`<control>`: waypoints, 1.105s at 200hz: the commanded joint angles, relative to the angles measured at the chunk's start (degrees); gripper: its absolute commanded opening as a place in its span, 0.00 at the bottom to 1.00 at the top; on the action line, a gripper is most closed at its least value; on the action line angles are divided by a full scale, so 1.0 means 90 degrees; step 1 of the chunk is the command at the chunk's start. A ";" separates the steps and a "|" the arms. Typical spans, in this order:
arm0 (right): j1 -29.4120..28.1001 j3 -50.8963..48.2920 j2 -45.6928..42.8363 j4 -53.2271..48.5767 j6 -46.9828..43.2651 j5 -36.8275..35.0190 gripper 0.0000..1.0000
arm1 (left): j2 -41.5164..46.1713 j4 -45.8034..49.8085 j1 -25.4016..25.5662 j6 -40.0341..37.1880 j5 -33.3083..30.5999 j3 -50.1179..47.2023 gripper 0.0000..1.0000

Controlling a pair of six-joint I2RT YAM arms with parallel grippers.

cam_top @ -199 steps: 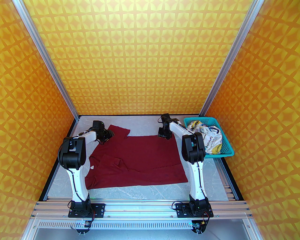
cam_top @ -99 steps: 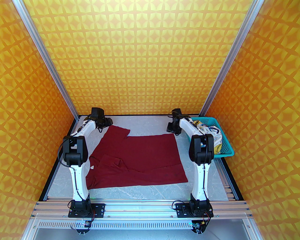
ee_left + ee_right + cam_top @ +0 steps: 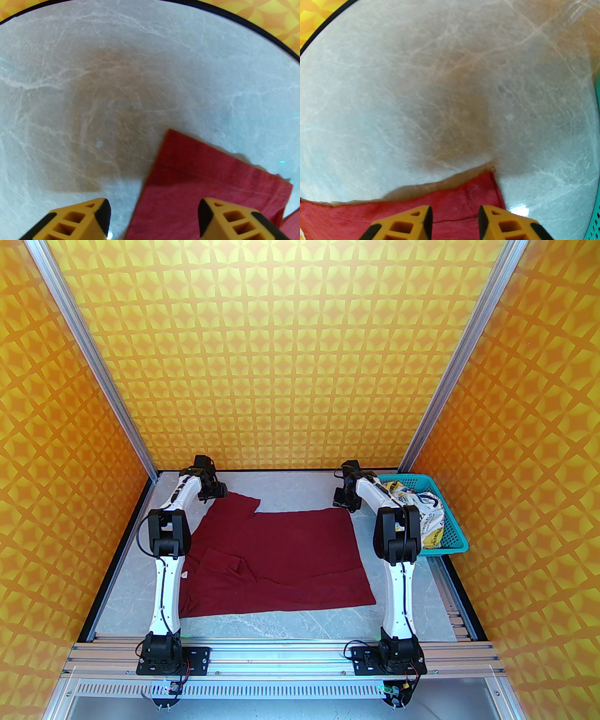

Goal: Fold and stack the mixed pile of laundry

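Dark red T-shirt point(image 3: 281, 558) lies spread on the table point(image 3: 281, 483), the left gripper point(image 3: 153, 206) above its far-left sleeve corner, the right gripper point(image 3: 454, 212) above its far-right corner, both jaws apart; closing too high would likely miss the thin cloth.

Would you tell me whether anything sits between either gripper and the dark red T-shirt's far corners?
Nothing visible does. The left gripper and right gripper hang open over the far corners of the dark red T-shirt, with bare table beyond; the teal basket stands aside, to the right.
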State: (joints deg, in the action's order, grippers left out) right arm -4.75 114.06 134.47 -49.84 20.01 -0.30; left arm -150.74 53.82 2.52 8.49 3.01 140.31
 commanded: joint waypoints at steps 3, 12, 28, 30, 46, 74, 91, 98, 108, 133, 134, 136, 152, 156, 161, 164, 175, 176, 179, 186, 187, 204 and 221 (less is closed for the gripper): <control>0.0001 0.0097 0.0013 -0.0062 -0.0094 -0.0167 0.38 | -0.0545 0.1119 0.0186 -0.0289 -0.0565 0.0678 0.68; -0.0003 0.0094 -0.0013 -0.0068 -0.0094 -0.0158 0.38 | -0.0604 0.1246 0.0207 -0.0292 -0.0640 0.0752 0.68; 0.0001 0.0072 -0.0058 -0.0060 -0.0094 -0.0145 0.38 | -0.0607 0.1302 0.0223 -0.0260 -0.0653 0.0692 0.67; 0.0001 0.0061 -0.0073 -0.0053 -0.0094 -0.0144 0.38 | -0.0613 0.1304 0.0224 -0.0255 -0.0648 0.0675 0.67; 0.0001 0.0040 -0.0097 -0.0039 -0.0094 -0.0125 0.38 | -0.0610 0.1334 0.0219 -0.0232 -0.0649 0.0641 0.56; 0.0048 0.0020 -0.0093 -0.0081 -0.0088 -0.0143 0.37 | -0.0341 0.0993 0.0217 -0.0271 -0.0457 0.0241 0.25; 0.0125 -0.0036 -0.0093 -0.0116 -0.0065 -0.0189 0.37 | 0.0000 0.0573 0.0218 -0.0289 -0.0385 -0.0172 0.09; 0.0152 -0.0049 -0.0098 -0.0125 -0.0056 -0.0227 0.38 | 0.0140 0.0394 0.0206 -0.0289 -0.0354 -0.0339 0.06; 0.0162 -0.0034 -0.0064 -0.0127 -0.0060 -0.0240 0.37 | 0.0314 0.0148 0.0198 -0.0308 -0.0277 -0.0517 0.03; 0.0167 0.0229 0.0163 -0.0253 -0.0114 -0.0118 0.37 | 0.0479 -0.0061 0.0150 -0.0309 -0.0125 -0.0573 0.00; 0.0167 0.0242 0.0179 -0.0263 -0.0114 -0.0116 0.37 | 0.0484 -0.0057 0.0145 -0.0309 -0.0122 -0.0567 0.00; 0.0167 0.0249 0.0192 -0.0267 -0.0114 -0.0125 0.37 | 0.0487 -0.0061 0.0141 -0.0311 -0.0108 -0.0562 0.00; 0.0167 0.0404 0.0352 -0.0364 -0.0117 -0.0154 0.37 | 0.0534 -0.0091 0.0086 -0.0309 0.0004 -0.0587 0.00; 0.0167 0.0439 0.0382 -0.0378 -0.0118 -0.0183 0.37 | 0.0551 -0.0106 0.0081 -0.0317 0.0027 -0.0598 0.00; 0.0164 0.0473 0.0420 -0.0396 -0.0115 -0.0209 0.37 | 0.0567 -0.0120 0.0072 -0.0327 0.0049 -0.0632 0.00; 0.0164 0.0493 0.0454 -0.0401 -0.0110 -0.0221 0.38 | 0.0572 -0.0129 0.0074 -0.0342 0.0056 -0.0650 0.00; 0.0167 0.0569 0.0540 -0.0461 -0.0087 -0.0190 0.37 | 0.0601 -0.0173 0.0080 -0.0357 0.0124 -0.0711 0.00; 0.0167 0.0579 0.0548 -0.0464 -0.0086 -0.0181 0.37 | 0.0603 -0.0176 0.0080 -0.0358 0.0125 -0.0719 0.00; 0.0167 0.0602 0.0579 -0.0468 -0.0080 -0.0156 0.37 | 0.0610 -0.0188 0.0075 -0.0366 0.0148 -0.0737 0.00; 0.0166 0.0634 0.0625 -0.0465 -0.0075 -0.0073 0.37 | 0.0625 -0.0217 0.0067 -0.0367 0.0192 -0.0786 0.00; 0.0166 0.0640 0.0630 -0.0461 -0.0070 -0.0064 0.37 | 0.0625 -0.0218 0.0069 -0.0367 0.0198 -0.0795 0.00; 0.0167 0.0755 0.0762 -0.0499 -0.0065 0.0030 0.36 | 0.0682 -0.0354 0.0043 -0.0339 0.0349 -0.0928 0.00; 0.0167 0.0885 0.0862 -0.0541 -0.0089 -0.0013 0.31 | 0.0782 -0.0527 0.0003 -0.0280 0.0592 -0.1124 0.00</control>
State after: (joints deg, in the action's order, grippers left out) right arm -3.25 119.44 139.55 -52.95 19.75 -0.89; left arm -147.06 51.75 3.25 5.91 3.90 132.57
